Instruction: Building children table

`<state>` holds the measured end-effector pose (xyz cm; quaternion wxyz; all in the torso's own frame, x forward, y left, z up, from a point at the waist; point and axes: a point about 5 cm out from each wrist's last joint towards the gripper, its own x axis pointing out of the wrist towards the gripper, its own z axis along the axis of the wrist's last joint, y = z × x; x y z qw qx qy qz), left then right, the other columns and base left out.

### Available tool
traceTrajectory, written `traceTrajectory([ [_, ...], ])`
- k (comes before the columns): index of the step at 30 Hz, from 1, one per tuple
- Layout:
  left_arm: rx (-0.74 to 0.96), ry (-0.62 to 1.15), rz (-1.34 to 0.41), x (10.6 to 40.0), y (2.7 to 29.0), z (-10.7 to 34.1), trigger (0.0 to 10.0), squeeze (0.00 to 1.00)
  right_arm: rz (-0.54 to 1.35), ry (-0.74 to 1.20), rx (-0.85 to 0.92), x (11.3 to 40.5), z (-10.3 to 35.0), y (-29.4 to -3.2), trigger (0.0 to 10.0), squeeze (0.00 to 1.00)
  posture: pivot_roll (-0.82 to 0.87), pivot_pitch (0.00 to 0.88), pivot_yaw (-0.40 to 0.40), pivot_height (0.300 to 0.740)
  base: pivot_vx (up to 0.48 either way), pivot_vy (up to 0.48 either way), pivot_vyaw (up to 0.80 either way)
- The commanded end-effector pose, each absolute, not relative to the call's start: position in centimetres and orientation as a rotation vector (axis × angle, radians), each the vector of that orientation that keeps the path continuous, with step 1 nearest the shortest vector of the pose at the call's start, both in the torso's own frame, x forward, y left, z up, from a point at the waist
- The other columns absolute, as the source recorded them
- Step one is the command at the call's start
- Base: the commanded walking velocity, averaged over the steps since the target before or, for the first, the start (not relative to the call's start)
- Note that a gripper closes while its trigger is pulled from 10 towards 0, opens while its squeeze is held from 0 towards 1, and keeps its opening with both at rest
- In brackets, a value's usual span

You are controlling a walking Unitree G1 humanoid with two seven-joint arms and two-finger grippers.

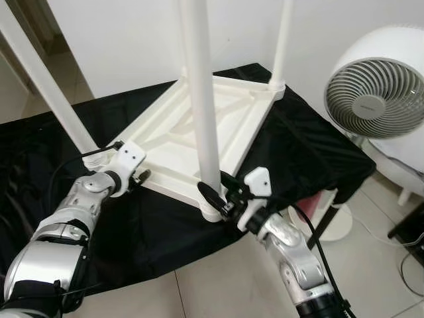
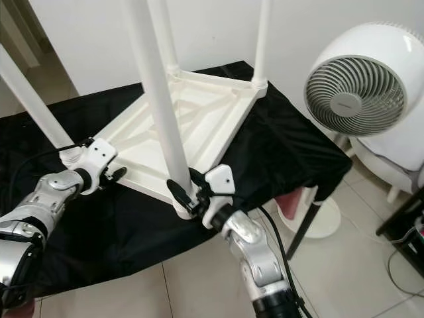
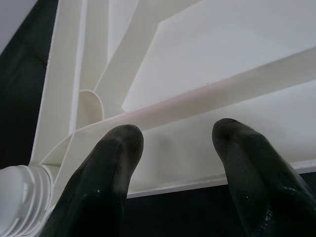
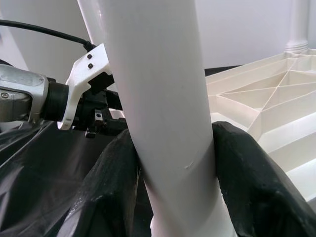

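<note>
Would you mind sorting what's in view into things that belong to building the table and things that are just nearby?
Part of the job:
- tabletop, upside down on the black cloth
- near leg, gripped by the right gripper
- left leg
- far leg
- left gripper, open at the tabletop's edge

Just nearby:
- fan
- cable on the floor

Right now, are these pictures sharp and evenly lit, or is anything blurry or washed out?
Head views: sharp, bright daylight, the black cloth shiny in places. Right wrist view: the table leg looms huge and pale, the black fingers around it soft. Left wrist view: the fingers blurred and dark, the white table underside evenly lit.
</note>
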<state>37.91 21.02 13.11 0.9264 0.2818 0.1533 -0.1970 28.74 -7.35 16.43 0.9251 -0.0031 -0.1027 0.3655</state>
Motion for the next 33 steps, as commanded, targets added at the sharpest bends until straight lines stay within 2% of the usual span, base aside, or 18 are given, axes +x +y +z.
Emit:
traceTrajectory([
  [1,0.587,0.614,-0.426,34.3,23.3,7.0,10.0,0.0,0.65,-0.219,0.01,29.8,17.0,-9.1,10.0,0.0,-0.06,0.107,0.117,0.74,0.0,0.0,0.0],
  [16,0.58,0.66,-0.429,33.0,25.2,6.2,10.0,0.0,0.718,-0.17,-0.102,32.1,16.9,-10.4,10.0,0.0,-0.04,0.114,0.114,0.74,0.0,0.0,0.0],
  [26,0.526,0.566,-0.428,34.6,23.9,8.0,10.0,0.0,0.594,-0.23,-0.056,31.7,17.3,-11.0,10.0,0.0,-0.04,0.119,0.113,0.74,0.0,0.0,0.0],
  [29,0.397,0.385,-0.446,37.3,21.0,11.9,10.0,0.0,0.474,-0.32,-0.019,30.3,17.6,-11.3,10.0,0.0,-0.06,0.125,0.113,0.74,0.0,0.0,0.0],
  [33,0.375,0.365,-0.447,37.6,20.7,12.3,10.0,0.0,0.466,-0.325,-0.017,30.2,17.6,-11.3,10.0,0.0,-0.06,0.124,0.113,0.74,0.0,0.0,0.0],
])
